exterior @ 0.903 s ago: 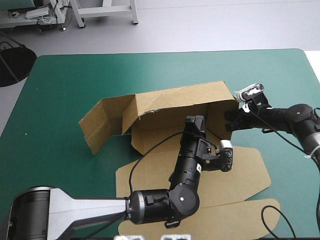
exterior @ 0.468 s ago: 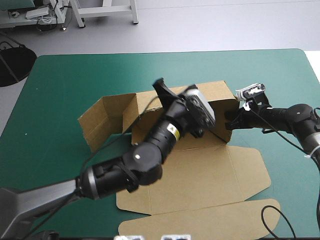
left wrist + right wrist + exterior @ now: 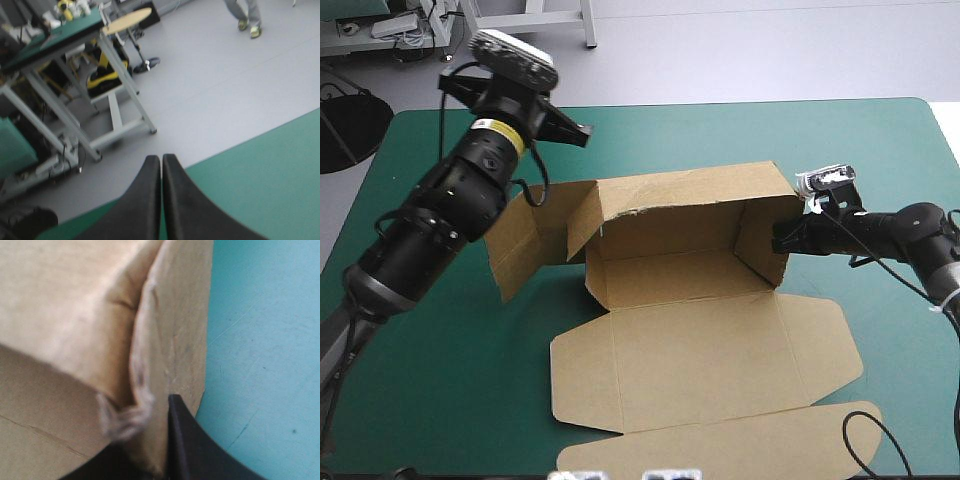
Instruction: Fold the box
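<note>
The brown box (image 3: 690, 270) lies mid-table with its back wall and right wall (image 3: 760, 240) raised. Its left flaps (image 3: 525, 240) are splayed outward and its lid (image 3: 710, 360) lies flat toward the front. My right gripper (image 3: 782, 238) is at the right wall's outer side. In the right wrist view it (image 3: 160, 407) is shut on that wall's edge, with one black finger (image 3: 187, 445) against the outside of the board. My left arm (image 3: 470, 190) is raised above the table's back-left area, clear of the box. Its gripper (image 3: 161, 162) is shut on nothing and points past the far edge.
Bare teal-green cover (image 3: 800, 140) surrounds the box at the back, right and front left. The lid's front flap (image 3: 760, 445) reaches close to the table's near edge. A dark round object (image 3: 345, 125) stands on the floor off the back-left corner.
My left arm has lifted out of the box's middle and swung up to the back left. The right gripper has stayed on the right wall.
</note>
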